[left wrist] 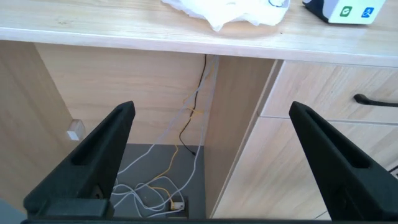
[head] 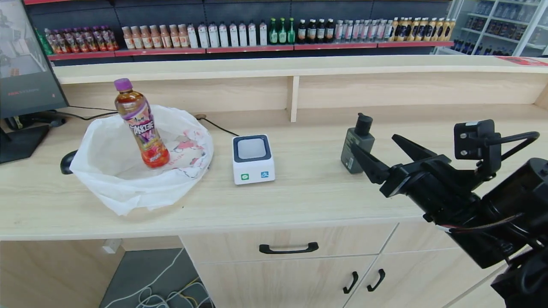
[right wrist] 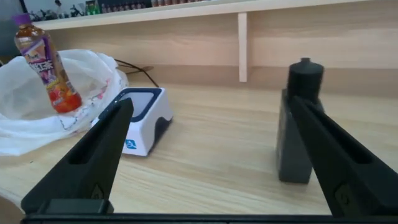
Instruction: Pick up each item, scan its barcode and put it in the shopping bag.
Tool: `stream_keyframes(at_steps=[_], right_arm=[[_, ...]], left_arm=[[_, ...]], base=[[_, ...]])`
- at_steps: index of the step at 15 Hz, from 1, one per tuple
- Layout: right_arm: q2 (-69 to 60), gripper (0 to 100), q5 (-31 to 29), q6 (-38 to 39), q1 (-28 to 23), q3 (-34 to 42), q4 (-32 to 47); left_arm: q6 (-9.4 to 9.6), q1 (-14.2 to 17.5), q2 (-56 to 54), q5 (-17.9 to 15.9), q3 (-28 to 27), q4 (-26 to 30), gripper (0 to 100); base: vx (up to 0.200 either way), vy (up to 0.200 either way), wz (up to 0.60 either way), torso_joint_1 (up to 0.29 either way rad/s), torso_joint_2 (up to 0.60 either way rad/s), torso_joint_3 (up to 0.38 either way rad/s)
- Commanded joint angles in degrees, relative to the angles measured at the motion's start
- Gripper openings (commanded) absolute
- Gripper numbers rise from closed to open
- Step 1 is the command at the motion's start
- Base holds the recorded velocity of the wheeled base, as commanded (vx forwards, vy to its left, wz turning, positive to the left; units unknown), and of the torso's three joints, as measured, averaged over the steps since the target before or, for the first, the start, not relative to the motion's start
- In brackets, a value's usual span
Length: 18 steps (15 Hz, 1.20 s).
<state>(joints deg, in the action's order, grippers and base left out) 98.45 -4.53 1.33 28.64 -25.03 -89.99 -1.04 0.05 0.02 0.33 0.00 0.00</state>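
A: Count on the counter [head: 308,196]?
B: Two bottles. One tea bottle [head: 141,124], purple cap, stood upright inside the shopping bag [head: 107,175] at left. One grey bottle [head: 356,147], black cap, stood upright at right, well apart from the bag. One scanner [head: 252,159] between them.
A: Grippers?
B: Right gripper [head: 373,142] was near the grey bottle, jaws spread wide, holding nothing. One finger overlapped the bottle in the head view; contact unclear. Left gripper [left wrist: 211,107] sat in front of the counter edge, also spread and empty, facing the cabinet [left wrist: 311,155] and loose cables [left wrist: 168,186].
A: Anything else?
B: Monitor [head: 25,60] far left. Black cable [head: 218,127] ran behind the bag. Shelf of bottles [head: 239,49] beyond the counter.
A: Surfaces?
B: Counter was light wood grain. Bag was thin, white, crinkled plastic, mouth open. Scanner was a white cube with a dark-framed top window. Grey bottle was flat-sided.
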Motion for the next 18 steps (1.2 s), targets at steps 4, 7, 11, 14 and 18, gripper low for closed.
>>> stream_keyframes(at_steps=[4,7,11,14,18], right_arm=[[2.27,100,0.05,-0.54,-2.80,0.15,-0.01],[6.23,100,0.05,-0.71,-2.80,-0.99,-0.01],[11.24,100,0.05,-0.71,-2.80,-6.26,-0.01],[16.51,100,0.05,-0.45,-2.97,-12.50,-0.01],[18.79,100,-0.04,-0.98,-2.88,-14.79,-0.01]], left_arm=[[0.25,0.04,-0.02,0.02,0.00,0.00,100],[0.25,0.04,-0.02,0.02,0.00,0.00,100],[0.25,0.04,-0.02,0.02,0.00,0.00,100],[0.25,0.04,-0.02,0.02,0.00,0.00,100],[0.25,0.04,-0.02,0.02,0.00,0.00,100]], base=[[0.000,0.000,0.00,0.000,0.00,0.000],[0.000,0.000,0.00,0.000,0.00,0.000],[0.000,0.000,0.00,0.000,0.00,0.000],[0.000,0.000,0.00,0.000,0.00,0.000],[0.000,0.000,0.00,0.000,0.00,0.000]])
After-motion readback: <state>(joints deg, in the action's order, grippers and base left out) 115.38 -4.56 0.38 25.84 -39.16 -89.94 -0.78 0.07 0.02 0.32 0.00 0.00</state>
